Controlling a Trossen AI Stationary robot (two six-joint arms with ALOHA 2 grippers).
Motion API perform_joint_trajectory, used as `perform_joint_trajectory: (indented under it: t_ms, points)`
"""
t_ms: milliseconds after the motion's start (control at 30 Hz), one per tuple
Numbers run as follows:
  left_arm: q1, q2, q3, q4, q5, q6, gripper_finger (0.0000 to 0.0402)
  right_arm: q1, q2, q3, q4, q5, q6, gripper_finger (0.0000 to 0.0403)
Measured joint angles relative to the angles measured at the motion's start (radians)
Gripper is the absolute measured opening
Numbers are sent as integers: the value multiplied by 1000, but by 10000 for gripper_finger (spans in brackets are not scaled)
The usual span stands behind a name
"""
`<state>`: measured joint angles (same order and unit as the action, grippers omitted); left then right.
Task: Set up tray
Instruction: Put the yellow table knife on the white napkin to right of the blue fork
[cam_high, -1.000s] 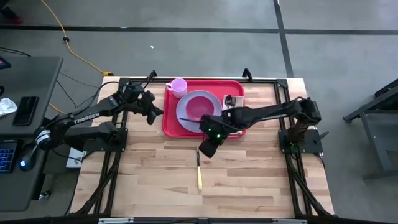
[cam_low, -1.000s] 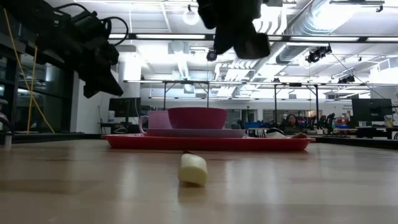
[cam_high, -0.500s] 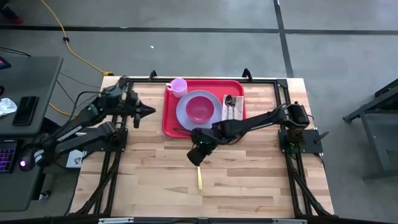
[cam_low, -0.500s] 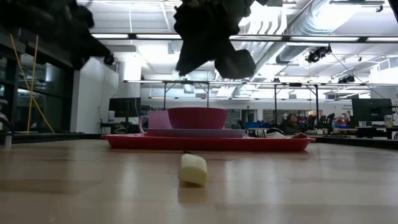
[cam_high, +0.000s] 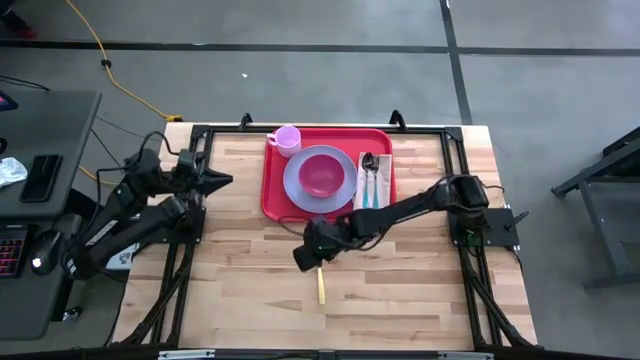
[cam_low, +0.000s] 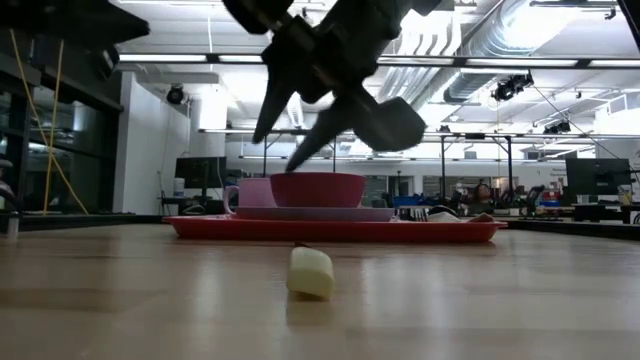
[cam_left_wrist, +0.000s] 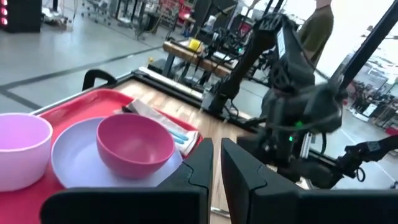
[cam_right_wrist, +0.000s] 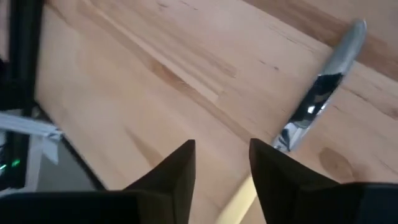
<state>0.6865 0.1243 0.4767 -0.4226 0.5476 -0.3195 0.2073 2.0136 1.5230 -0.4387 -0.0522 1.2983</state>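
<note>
Tray (cam_high: 273, 183) sits far-center w/ plate (cam_high: 296, 182) on it, prob. stiff, slick plastic, best gripped at rim; right gripper (cam_high: 303, 256), fingers apart, hovers over knife (cam_high: 320, 279); left gripper (cam_high: 220, 181) slightly open, parked left.

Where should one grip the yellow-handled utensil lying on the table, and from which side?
Take the utensil by its yellow handle, from straight above, fingers across it: it lies flat on the table, and the handle is thicker than the metal end.
</note>
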Motion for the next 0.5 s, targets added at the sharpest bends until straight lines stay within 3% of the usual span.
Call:
perform_joint_trajectory:
  t_ms: [300,500]
  points:
    - [1,-112,-2,-59,-98,0,62,33,18,0,-43,108,100,137]
    - [0,-117,-48,-33,-90,8,62,55,18,0,-87,115,171,137]
